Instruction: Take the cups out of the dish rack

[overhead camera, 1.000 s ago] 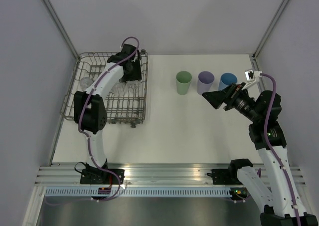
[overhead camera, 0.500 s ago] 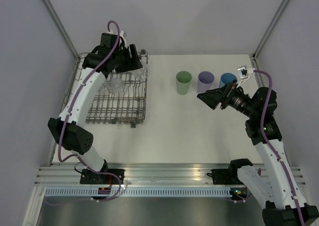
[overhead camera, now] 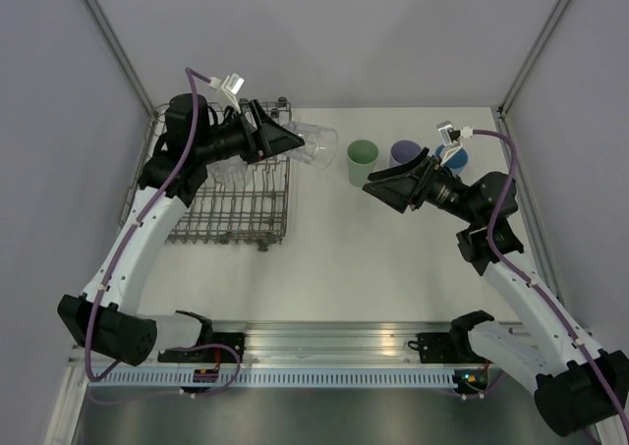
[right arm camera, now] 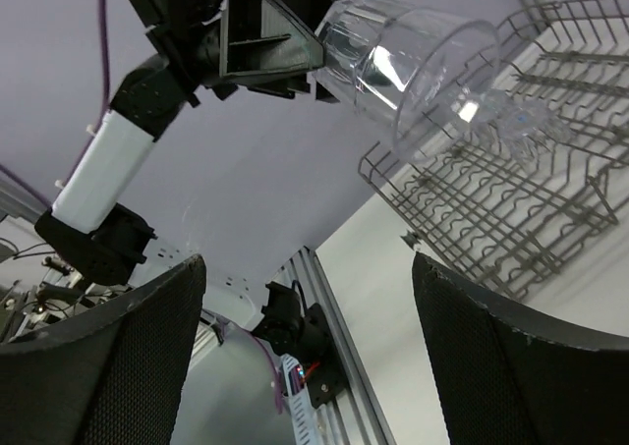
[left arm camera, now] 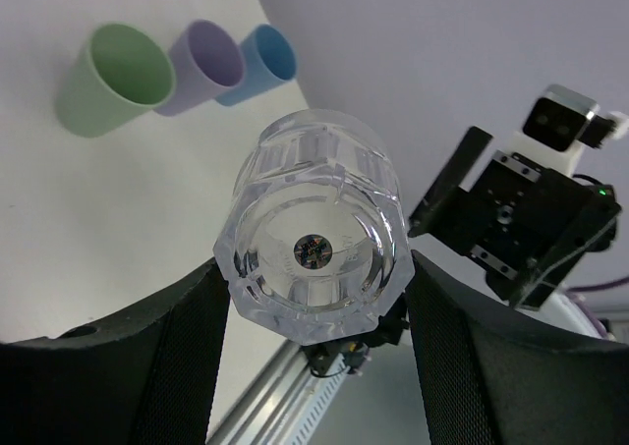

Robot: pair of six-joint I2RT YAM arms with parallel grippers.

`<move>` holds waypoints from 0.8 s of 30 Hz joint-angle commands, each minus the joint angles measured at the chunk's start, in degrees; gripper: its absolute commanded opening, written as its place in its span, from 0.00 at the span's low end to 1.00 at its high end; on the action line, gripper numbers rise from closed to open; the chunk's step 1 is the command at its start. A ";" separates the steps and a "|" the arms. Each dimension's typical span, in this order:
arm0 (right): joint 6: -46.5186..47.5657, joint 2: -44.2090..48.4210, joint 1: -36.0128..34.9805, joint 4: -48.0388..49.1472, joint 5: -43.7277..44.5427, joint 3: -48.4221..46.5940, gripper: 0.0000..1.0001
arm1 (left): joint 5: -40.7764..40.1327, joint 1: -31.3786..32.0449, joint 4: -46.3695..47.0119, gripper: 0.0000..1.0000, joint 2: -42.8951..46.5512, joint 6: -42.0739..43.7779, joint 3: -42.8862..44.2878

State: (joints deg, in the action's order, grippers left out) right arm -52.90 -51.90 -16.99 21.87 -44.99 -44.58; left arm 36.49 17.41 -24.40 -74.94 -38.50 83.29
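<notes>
A white worktop (overhead camera: 393, 258) is sitting between pale walls. Your left gripper (overhead camera: 283, 139) is clamping the base of a clear cup (overhead camera: 316, 144), holding it on its side in the air just past the dish rack (overhead camera: 133, 201), mouth pointing toward your right gripper (overhead camera: 379, 190), whose jaws are standing wide apart. You're likely handing it across: keep the cup level, release only once the right is gripping, and aim beside the green cup (overhead camera: 362, 162), lavender cup (overhead camera: 405, 153) and blue cup (left arm camera: 265, 57)
</notes>
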 commanded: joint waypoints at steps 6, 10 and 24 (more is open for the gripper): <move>-5.89 -7.68 -5.24 23.03 2.98 -1.30 0.83 | 12.11 0.96 21.48 0.02 7.43 -15.37 -7.69; -6.60 -10.84 -7.34 26.82 2.98 -2.70 0.81 | 13.17 2.01 24.05 0.02 9.01 -18.54 -11.12; -5.37 -14.63 -12.19 31.75 2.81 -5.61 0.18 | 12.20 4.21 26.95 0.02 10.86 -19.51 -16.22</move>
State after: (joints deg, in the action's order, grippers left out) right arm -59.53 -66.50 -28.77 48.56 -42.35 -48.16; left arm 47.70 21.47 -2.28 -65.69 -56.42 67.09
